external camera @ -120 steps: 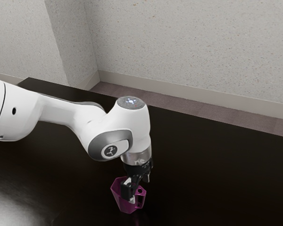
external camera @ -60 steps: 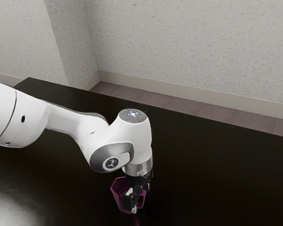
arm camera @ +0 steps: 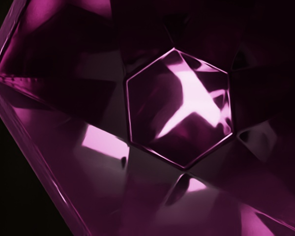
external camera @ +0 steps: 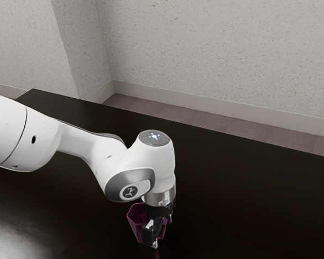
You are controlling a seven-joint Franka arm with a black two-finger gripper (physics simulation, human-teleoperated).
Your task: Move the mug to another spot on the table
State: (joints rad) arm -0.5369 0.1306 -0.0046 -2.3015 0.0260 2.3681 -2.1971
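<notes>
A faceted magenta mug [external camera: 135, 220] stands upright on the dark table [external camera: 248, 189], near its front edge. My black gripper [external camera: 154, 231] is open and has come down from above onto the mug's side toward the exterior view's right, both fingers outside the mug, one on either side of its handle. The black gripper hides the right part of the mug's opening. From the wrist view I look straight down into the mug [arm camera: 179, 113], at its hexagonal bottom and glossy purple walls close under my hand.
The glossy dark table stretches wide toward the exterior view's right and back. Behind it lie a strip of floor [external camera: 232, 121] and a pale speckled wall [external camera: 216, 48].
My hand has sunk lower over the mug, and the arm's elbow has dropped with it. The mug stands where it stood.
</notes>
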